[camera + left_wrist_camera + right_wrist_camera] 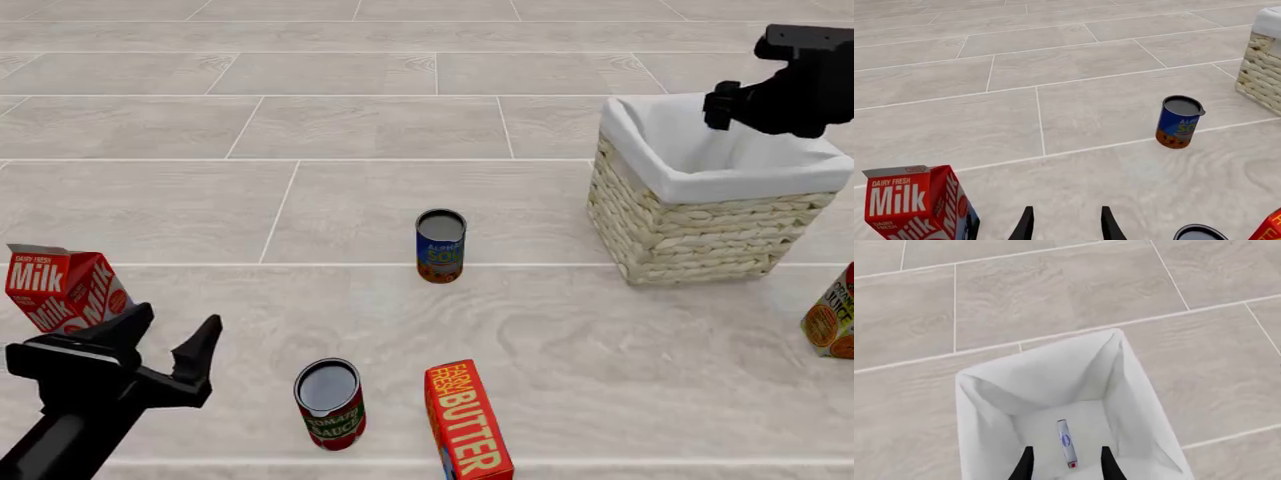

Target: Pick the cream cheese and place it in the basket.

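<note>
The cream cheese (1066,442) is a thin pale box with a blue oval label. It rests on edge on the white liner at the bottom of the basket (1134,390), seen in the right wrist view only. My right gripper (1066,450) hangs over the basket (694,235) with its fingers spread wide, clear of the box on both sides. In the front view the right gripper (731,105) is above the basket's far right rim. My left gripper (176,328) is open and empty at the front left, also shown in its wrist view (1064,212).
A red milk carton (60,290) (917,205) stands just left of the left gripper. A blue can (441,245) (1179,122) stands mid-table. A dark red can (330,403) and a red-orange butter box (467,420) stand at the front. An orange carton (834,315) is at the right edge.
</note>
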